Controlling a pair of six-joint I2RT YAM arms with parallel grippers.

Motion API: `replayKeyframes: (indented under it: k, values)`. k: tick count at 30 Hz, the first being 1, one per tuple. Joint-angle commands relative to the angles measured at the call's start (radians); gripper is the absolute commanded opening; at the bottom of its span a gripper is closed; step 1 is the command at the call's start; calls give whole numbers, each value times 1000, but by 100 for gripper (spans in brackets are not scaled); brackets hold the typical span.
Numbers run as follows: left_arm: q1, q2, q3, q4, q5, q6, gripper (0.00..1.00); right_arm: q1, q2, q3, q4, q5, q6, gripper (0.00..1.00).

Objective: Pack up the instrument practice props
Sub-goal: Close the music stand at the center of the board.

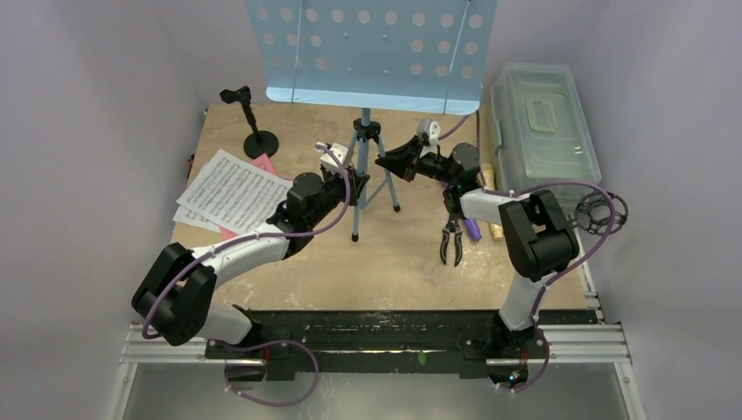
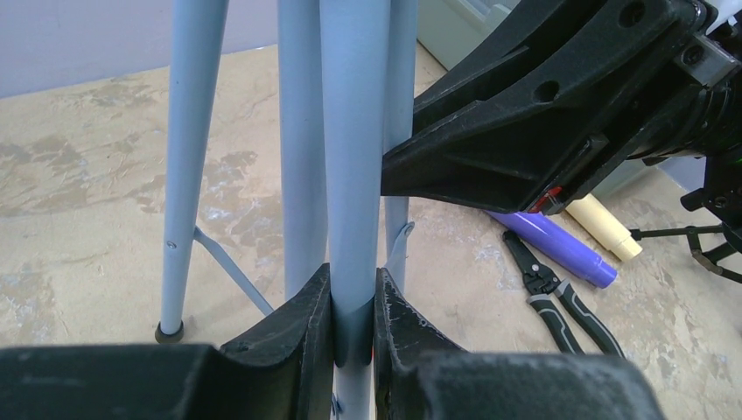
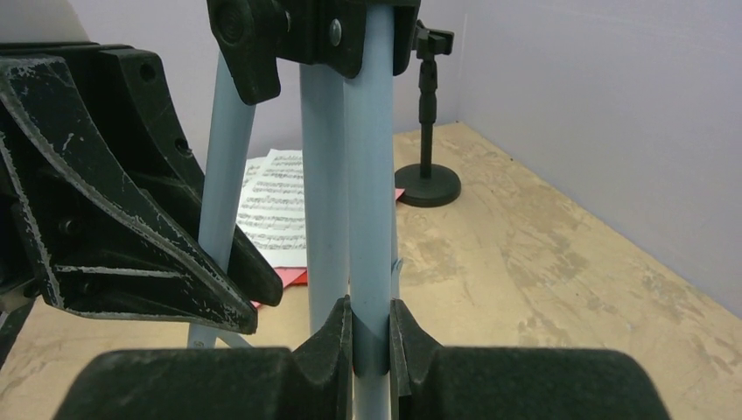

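The light-blue perforated music desk (image 1: 367,44) stands at the back on its tripod legs (image 1: 366,171). My left gripper (image 1: 354,179) is shut on one leg (image 2: 354,175). My right gripper (image 1: 391,164) is shut on another leg (image 3: 371,175) from the opposite side. The purple microphone (image 1: 472,229) and the cream microphone (image 1: 495,232) lie right of the stand, and both show in the left wrist view (image 2: 556,249) (image 2: 604,226). The round-base pole (image 1: 254,131) stands back left. White sheet-music pages (image 1: 232,191) lie over red ones (image 1: 262,164). The black mic shock mount (image 1: 604,214) lies at the right edge.
A translucent grey-green plastic box (image 1: 542,131) with its lid shut sits at the back right. Black-handled pliers (image 1: 451,238) lie beside the purple microphone, also in the left wrist view (image 2: 560,297). Purple walls enclose the table on three sides.
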State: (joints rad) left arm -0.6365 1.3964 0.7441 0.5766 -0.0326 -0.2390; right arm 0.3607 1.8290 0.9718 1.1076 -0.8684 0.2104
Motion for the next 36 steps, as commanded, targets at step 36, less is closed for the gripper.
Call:
replayKeyframes:
  k: [36]
  values:
    - [8,-92,-162,285,-18,-62,8,165,-188,-179,267,41,25,0]
